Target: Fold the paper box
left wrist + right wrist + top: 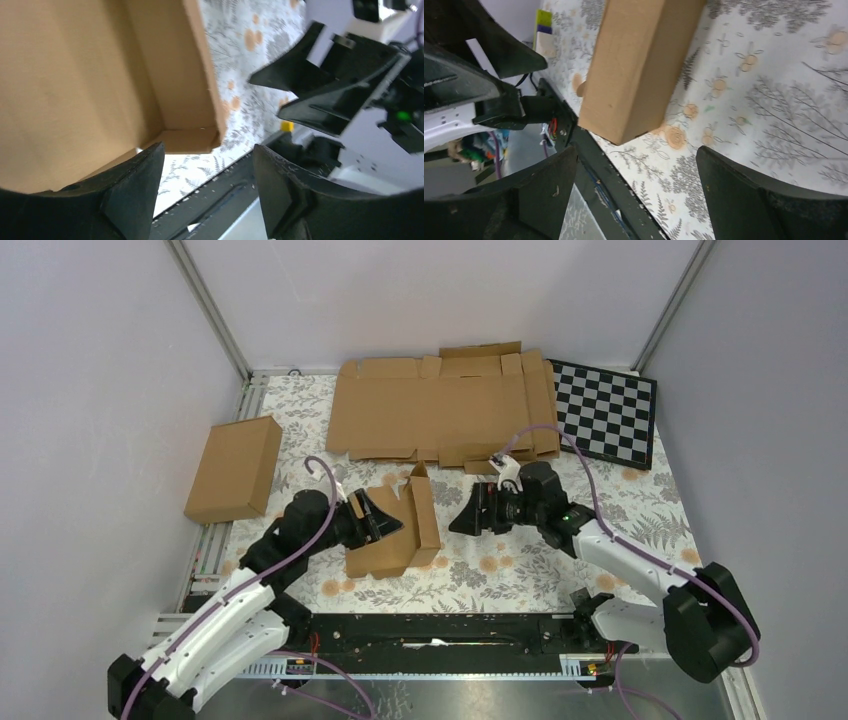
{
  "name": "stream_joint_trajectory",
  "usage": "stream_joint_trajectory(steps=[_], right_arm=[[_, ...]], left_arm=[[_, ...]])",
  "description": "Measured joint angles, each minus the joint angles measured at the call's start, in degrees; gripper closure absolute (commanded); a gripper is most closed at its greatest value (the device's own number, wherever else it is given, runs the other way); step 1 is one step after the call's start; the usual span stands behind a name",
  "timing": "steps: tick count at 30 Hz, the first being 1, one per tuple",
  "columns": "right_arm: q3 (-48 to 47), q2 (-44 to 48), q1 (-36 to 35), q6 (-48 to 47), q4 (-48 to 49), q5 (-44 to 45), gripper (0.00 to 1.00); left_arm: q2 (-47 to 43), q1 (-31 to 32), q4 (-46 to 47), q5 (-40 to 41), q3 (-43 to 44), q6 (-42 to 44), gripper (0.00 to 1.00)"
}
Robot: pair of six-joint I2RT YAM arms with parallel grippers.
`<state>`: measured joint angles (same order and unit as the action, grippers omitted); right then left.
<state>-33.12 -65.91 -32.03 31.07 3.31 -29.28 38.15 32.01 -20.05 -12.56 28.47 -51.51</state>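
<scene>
The left gripper (207,159) has its jaws spread and grips nothing. It reaches into the open side of the paper box (395,540), and the box's corner lies just past its fingertips. The right gripper (636,152) is spread wide and empty, just beside the box's outer wall without touching it. The half-folded box stands on the floral cloth (520,565) between both arms. A closed carton (235,468) lies far left, with flat cardboard sheets (440,410) and a checkerboard (605,412) at the back.

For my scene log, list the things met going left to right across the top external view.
Closed carton, paper box, right gripper, checkerboard. Flat cardboard sheets and left gripper overlap these, so omitted.
</scene>
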Motion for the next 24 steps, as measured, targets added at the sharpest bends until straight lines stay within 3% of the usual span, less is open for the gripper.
stream_joint_trajectory(steps=[8,17,24], right_arm=[[0.0,-7.74,-4.11,3.37,7.63,-6.01,0.06],[-0.87,-15.74,-9.27,4.0,10.05,-6.08,0.1],[-0.94,-17.84,-10.36,5.53,11.78,-5.7,0.0]], left_arm=[[8.07,4.61,11.65,-7.19,-0.28,-0.68,0.39],[11.45,4.81,18.05,-8.22,-0.92,-1.86,0.48],[11.69,4.81,21.73,-8.15,-4.0,-3.61,0.5]])
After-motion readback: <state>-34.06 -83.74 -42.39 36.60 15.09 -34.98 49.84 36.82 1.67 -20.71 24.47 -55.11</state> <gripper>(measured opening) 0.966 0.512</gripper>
